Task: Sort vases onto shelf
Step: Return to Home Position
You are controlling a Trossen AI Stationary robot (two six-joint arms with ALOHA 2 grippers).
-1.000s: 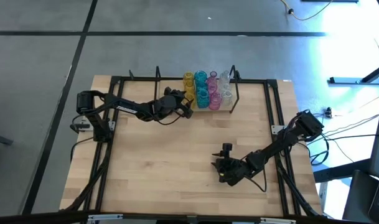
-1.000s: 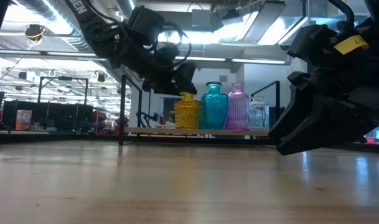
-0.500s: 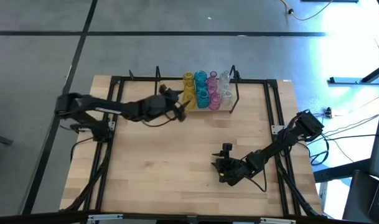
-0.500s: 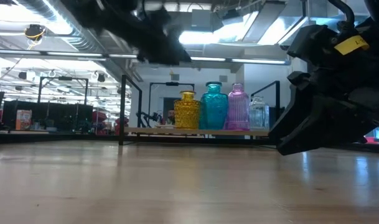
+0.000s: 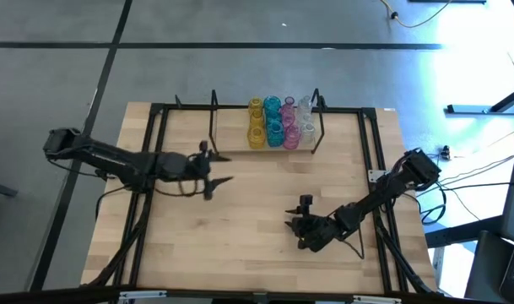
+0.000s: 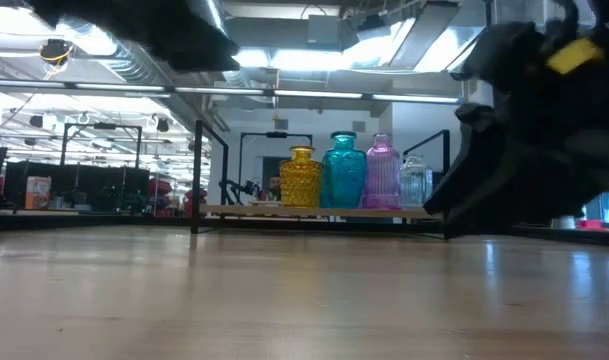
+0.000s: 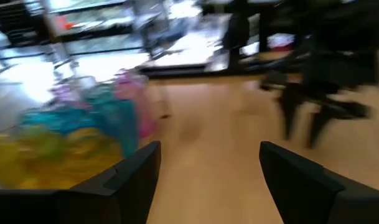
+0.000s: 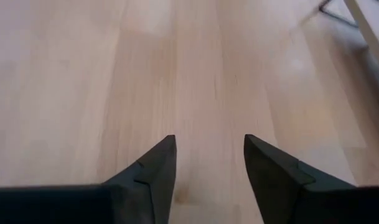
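– Workshop lights glare behind the pale wooden desk (image 5: 240, 245). How do the left jaws stand?
– The left gripper (image 7: 209, 152) has its jaws spread wide with nothing between them. It hangs above the desk's left half, close by the shelf's front left corner.
– And the other one?
– The right gripper (image 8: 208, 165) sits low over bare wood in the front right part of the desk, jaws parted and empty too.
– Where are the vases (image 5: 280, 123)?
– All on the shelf at the desk's far edge, bunched toward its right end. The yellow vases (image 5: 256, 125) stand leftmost, then the teal vases (image 5: 273, 122), the pink vases (image 5: 289, 128) and the clear vases (image 5: 305, 122), each colour in its own line running front to back.
– Is any tipped over?
– In the low view the front ones stand upright, close side by side. Those behind are hidden.
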